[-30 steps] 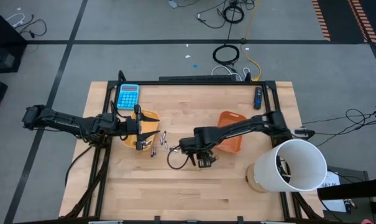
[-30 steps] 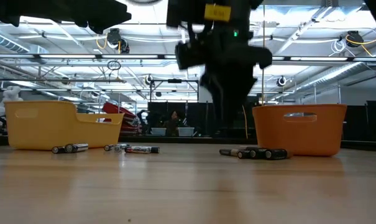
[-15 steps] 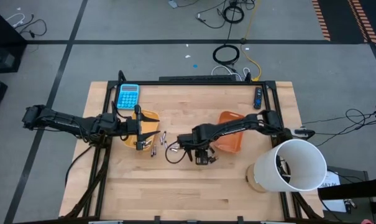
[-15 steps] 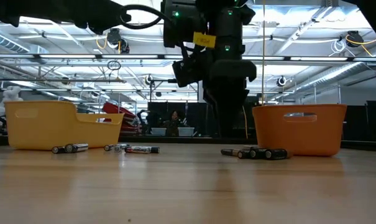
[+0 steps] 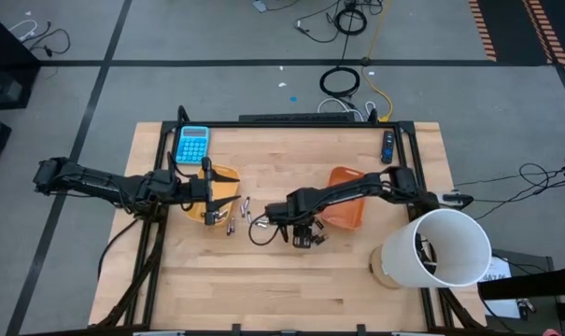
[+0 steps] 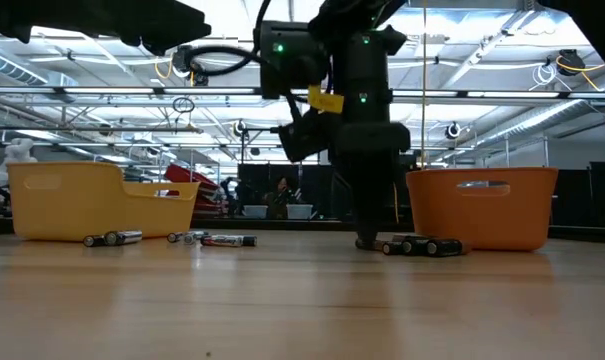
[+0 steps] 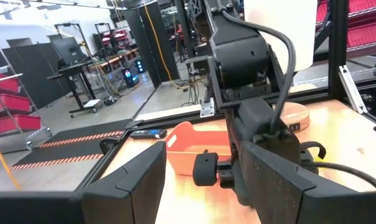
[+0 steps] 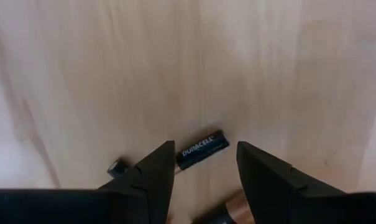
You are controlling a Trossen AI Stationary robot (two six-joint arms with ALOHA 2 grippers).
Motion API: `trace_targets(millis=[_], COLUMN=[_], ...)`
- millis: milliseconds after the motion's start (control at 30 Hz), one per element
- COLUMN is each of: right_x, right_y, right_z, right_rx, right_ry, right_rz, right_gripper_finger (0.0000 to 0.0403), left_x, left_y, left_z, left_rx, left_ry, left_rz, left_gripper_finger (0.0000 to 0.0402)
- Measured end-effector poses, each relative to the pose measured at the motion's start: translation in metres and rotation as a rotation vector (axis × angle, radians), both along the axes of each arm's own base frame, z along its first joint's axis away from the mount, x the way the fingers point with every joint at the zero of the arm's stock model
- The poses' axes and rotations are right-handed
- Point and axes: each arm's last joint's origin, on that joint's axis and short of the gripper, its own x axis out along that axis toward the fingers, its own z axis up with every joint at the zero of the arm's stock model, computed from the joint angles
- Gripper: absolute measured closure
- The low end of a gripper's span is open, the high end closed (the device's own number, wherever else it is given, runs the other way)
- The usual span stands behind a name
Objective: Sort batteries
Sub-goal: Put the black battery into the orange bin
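- Two part-open fingers of the right gripper [image 8: 203, 165] hang over a black battery [image 8: 202, 149] beside the orange tray [image 5: 346, 211], holding nothing.
- Next, I think, it must drop lower and squeeze.
- Left gripper [image 5: 210, 193] waits open by the yellow tray [image 5: 221, 179].

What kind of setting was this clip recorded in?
Probably a robotics lab or workshop: a wooden workbench on a taped concrete floor with loose cables, and red storage bins on racks behind.
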Motion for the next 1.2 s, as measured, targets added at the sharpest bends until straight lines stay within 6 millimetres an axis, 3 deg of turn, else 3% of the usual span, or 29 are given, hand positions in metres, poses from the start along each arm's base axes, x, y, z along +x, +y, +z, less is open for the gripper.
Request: trace_targets(millis=[333, 467, 667, 833, 967, 1100, 1200], right_x=[0.002, 0.002, 0.002, 0.002, 0.005, 0.007, -0.003], right_y=[0.0, 0.002, 0.001, 0.002, 0.003, 0.002, -0.003], right_z=[-0.008, -0.008, -0.008, -0.007, 0.007, 0.047, 0.067], right_rx=[0.003, 0.003, 0.002, -0.005, -0.01, -0.089, -0.23], right_ry=[0.014, 0.01, 0.005, 0.005, 0.015, -0.034, 0.055], right_rz=[0.063, 0.099, 0.128, 0.146, 0.159, 0.165, 0.151], right_gripper_finger=[0.0246, 0.0287, 0.0385, 0.039, 0.0398, 0.0399, 0.04], left_x=[0.0, 0.0, 0.0, 0.0, 0.0, 0.0, 0.0], left_y=[0.0, 0.0, 0.0, 0.0, 0.0, 0.0, 0.0], left_z=[-0.001, 0.0, 0.0, 0.0, 0.0, 0.0, 0.0], left_rx=[0.0, 0.0, 0.0, 0.0, 0.001, 0.0, 0.0], left_ry=[0.005, 0.005, 0.004, 0.004, 0.003, 0.001, 0.002], left_rz=[0.009, 0.009, 0.009, 0.009, 0.009, 0.01, 0.01], left_gripper_finger=[0.0187, 0.0187, 0.0187, 0.0187, 0.0187, 0.0187, 0.0187])
